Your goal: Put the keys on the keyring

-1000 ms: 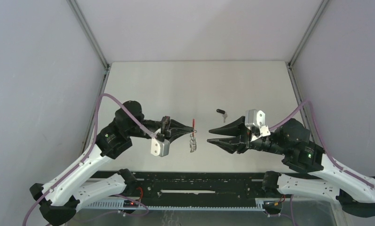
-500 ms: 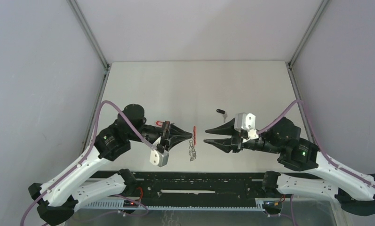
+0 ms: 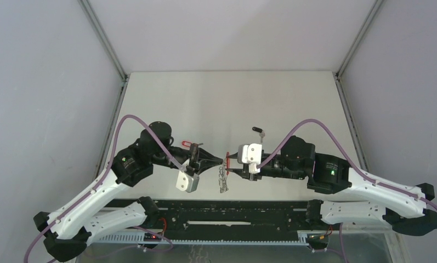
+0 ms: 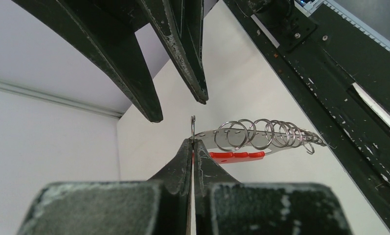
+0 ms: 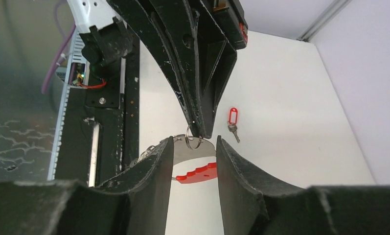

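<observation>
Brought right gripper [image 5: 194,141] in since a sec ago, from well apart to tip-to-tip w/ left gripper [image 4: 193,143]. Straddles keyring [image 4: 261,134] w/ jaws part open, gripping nothing. Pinches keyring's top edge tight in left gripper, above table [image 3: 205,104]. Leaves red-tagged key [image 5: 233,119] on table beyond left fingers, black-headed key [image 3: 257,130] just beyond right gripper.

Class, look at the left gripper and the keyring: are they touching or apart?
Touching. The left wrist view shows the left gripper shut, pinching the small wire loop at the end of the keyring.
</observation>
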